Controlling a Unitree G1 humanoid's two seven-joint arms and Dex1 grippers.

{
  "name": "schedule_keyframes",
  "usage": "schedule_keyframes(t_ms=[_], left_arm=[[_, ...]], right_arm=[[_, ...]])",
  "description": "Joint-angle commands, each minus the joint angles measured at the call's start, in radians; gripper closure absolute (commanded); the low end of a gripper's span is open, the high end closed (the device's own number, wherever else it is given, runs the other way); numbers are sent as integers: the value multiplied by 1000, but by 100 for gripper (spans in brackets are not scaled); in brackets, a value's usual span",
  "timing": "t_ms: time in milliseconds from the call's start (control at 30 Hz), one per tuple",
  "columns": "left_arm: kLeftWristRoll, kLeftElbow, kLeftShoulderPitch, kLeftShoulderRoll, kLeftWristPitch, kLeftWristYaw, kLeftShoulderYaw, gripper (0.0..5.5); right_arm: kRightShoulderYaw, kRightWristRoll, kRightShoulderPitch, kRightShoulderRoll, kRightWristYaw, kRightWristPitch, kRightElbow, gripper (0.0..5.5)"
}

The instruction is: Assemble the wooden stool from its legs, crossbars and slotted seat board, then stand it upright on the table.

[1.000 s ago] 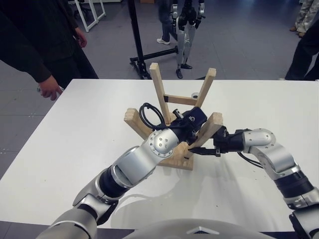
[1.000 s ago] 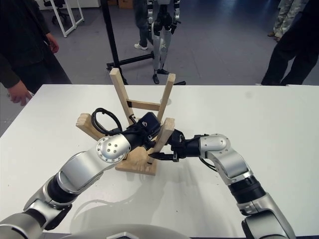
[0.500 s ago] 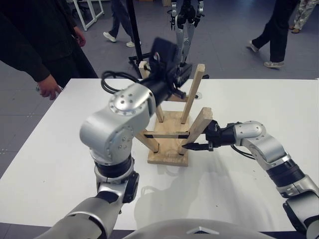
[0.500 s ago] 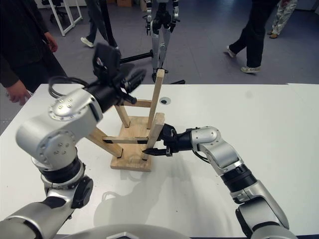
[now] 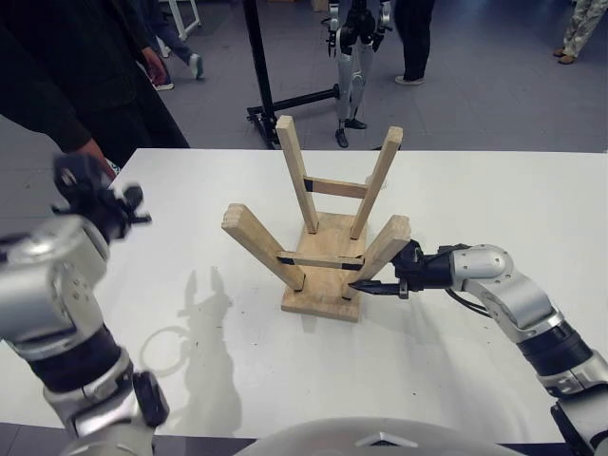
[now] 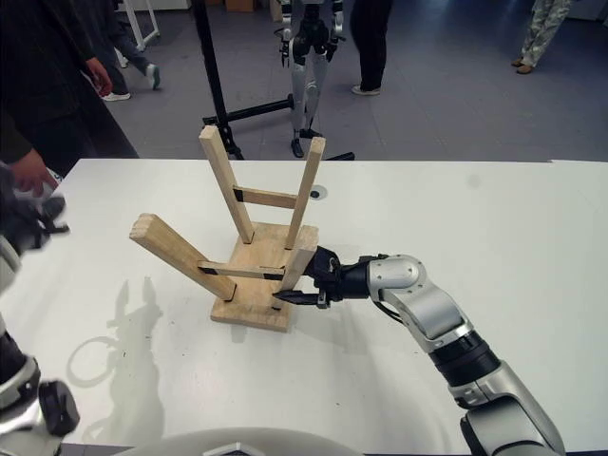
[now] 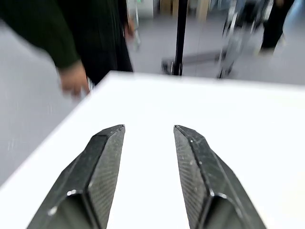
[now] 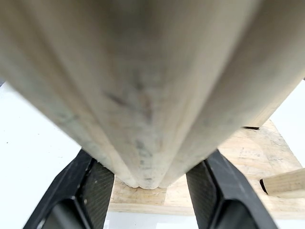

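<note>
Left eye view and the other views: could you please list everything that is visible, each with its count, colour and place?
white table: one, white, under everything.
pale wooden seat board: one, light wood, flat on the table's middle.
pale wooden legs: four, light wood, slanting up from the seat board.
thin wooden crossbars: two, light wood with dark ends, one between the far legs, one between the near legs.
black metal stand: one, black, on the grey floor behind the table.
left gripper: one, black, jaws open, raised over the table's left edge.
right gripper: one, black, jaws closed on the near right wooden leg, low by the seat board.
</note>
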Motion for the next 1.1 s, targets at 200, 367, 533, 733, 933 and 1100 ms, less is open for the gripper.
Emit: schedule_keyframes(t_ms=[200, 367, 533, 733, 933, 1100], left_arm=[[-295, -263, -219, -575, -39, -96, -653, 359], [-316, -290, -122, -496, 99, -161, -609, 359], [-241, -263, -108, -508, 59, -113, -585, 359], [-197, -230, -95, -515, 54, -72, -579, 359], [-178, -199, -59, -491, 37, -75, -559, 359], [-161, -180, -34, -499, 25, -77, -557, 359]], right_arm=[[151, -218, 89, -123, 30, 140, 88, 348], [170, -214, 57, -137, 65, 121, 102, 348], [247, -273, 57, -120, 127, 61, 163, 348], [197, -309, 100, -58, 0, -118, 140, 348], [250, -608, 122, -80, -230, -252, 185, 348], [207, -583, 86, -46, -276, -359, 213, 348]])
